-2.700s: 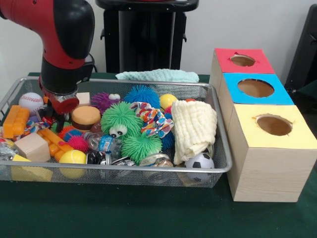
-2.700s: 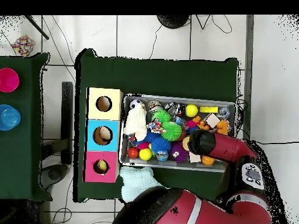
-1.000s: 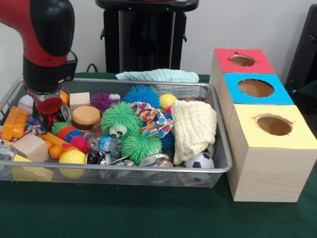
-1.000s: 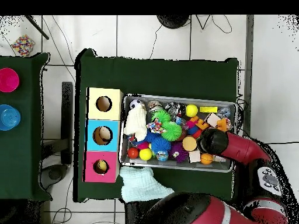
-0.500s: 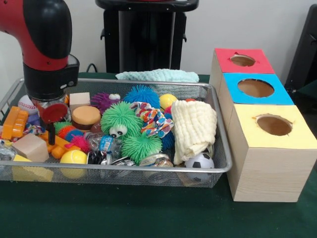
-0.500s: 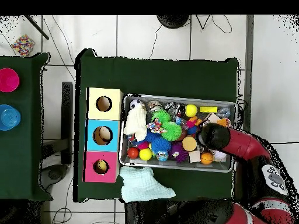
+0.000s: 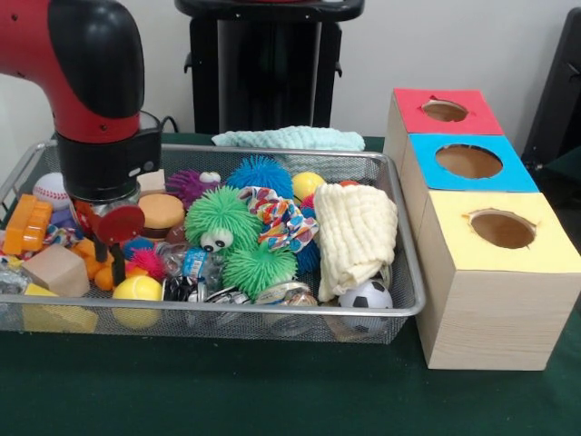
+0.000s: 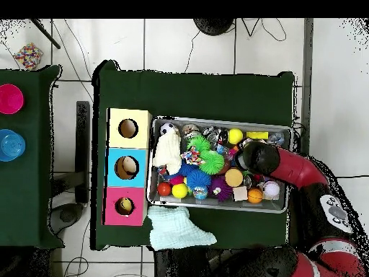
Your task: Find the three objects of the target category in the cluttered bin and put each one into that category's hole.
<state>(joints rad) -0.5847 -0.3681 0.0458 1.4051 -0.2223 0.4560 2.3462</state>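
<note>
Red and black, our arm [image 7: 86, 82] fills the frame's upper left, its gripper [image 7: 107, 238] low among toys at the left end of the bin [image 7: 272, 311]. We cannot tell its opening or any hold. Three holed boxes [image 7: 481, 213] stand at right.

**Green counter and its load**

We see a dark green cloth-covered counter [image 7: 272, 400]. Directly on it rest a silver wire-mesh bin [image 7: 272, 313], a wooden three-hole box topped red, blue and yellow [image 7: 495, 309] just beside the bin, and a pale mint folded towel [image 7: 290, 138] behind the bin.
</note>
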